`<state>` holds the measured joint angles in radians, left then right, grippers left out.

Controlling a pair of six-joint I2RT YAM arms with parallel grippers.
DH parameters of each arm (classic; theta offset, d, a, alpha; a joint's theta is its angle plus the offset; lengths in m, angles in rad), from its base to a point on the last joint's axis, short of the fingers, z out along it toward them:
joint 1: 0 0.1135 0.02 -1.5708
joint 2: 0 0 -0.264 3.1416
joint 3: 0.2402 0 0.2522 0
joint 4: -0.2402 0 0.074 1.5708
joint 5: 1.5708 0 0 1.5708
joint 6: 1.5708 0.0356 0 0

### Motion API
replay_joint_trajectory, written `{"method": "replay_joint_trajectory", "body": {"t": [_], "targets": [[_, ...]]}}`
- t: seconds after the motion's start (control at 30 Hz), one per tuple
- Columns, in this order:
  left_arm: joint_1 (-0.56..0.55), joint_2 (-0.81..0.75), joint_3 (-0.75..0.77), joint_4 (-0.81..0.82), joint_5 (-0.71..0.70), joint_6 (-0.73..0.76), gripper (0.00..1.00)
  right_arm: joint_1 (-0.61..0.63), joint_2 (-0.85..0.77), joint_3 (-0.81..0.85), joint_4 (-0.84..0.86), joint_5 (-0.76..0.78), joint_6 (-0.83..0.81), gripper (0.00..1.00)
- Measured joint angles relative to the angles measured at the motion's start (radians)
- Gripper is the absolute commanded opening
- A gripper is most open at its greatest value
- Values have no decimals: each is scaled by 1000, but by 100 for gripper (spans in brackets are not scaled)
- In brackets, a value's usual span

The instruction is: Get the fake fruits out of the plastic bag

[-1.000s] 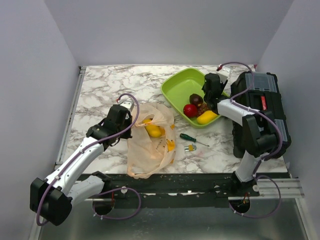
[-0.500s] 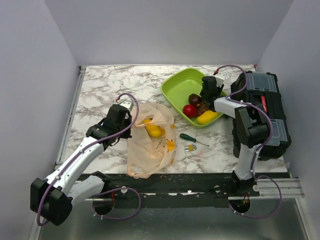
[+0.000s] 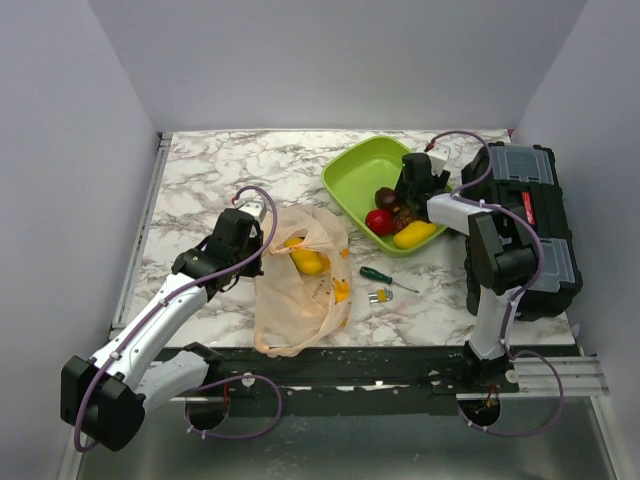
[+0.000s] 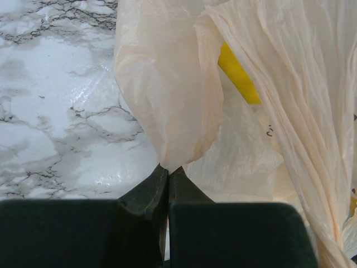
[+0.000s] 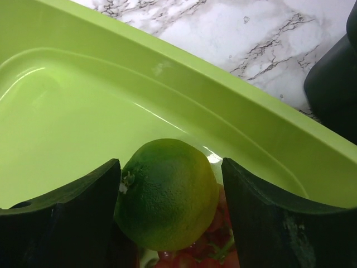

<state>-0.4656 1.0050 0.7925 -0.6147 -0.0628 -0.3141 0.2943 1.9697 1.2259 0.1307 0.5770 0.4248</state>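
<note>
The left arm (image 3: 150, 320) rises from its base at the near left and slants far and right, low over the table, its wrist (image 3: 232, 240) bent down toward the right. The left gripper (image 4: 167, 170) is pinched tight, its fingers pressed together on a fold of the plastic bag (image 4: 167, 100). The right arm (image 3: 495, 260) stands steeply up from its near right base, then folds at the elbow and reaches left and far. The right gripper (image 5: 170, 162) points downward with its fingers (image 5: 72, 218) spread wide, a green fake fruit (image 5: 167, 201) between them.
</note>
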Motion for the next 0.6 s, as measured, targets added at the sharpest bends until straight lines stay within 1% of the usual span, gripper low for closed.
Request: {"method": "replay_joint_trajectory", "body": {"t": [0.13, 0.2, 0.4, 0.5, 0.6], "targets": [[0, 1, 0, 0, 1, 0, 0, 0, -29, -10, -23, -10, -4, 87], [0, 4, 0, 0, 3, 0, 0, 0, -67, -29, -32, -19, 1, 90], [0, 11, 0, 0, 8, 0, 0, 0, -291, -146, -60, -75, 41, 90], [0, 11, 0, 0, 10, 0, 0, 0, -395, -206, -57, -137, 70, 89], [0, 11, 0, 0, 10, 0, 0, 10, -450, -262, -50, -228, 85, 88]]}}
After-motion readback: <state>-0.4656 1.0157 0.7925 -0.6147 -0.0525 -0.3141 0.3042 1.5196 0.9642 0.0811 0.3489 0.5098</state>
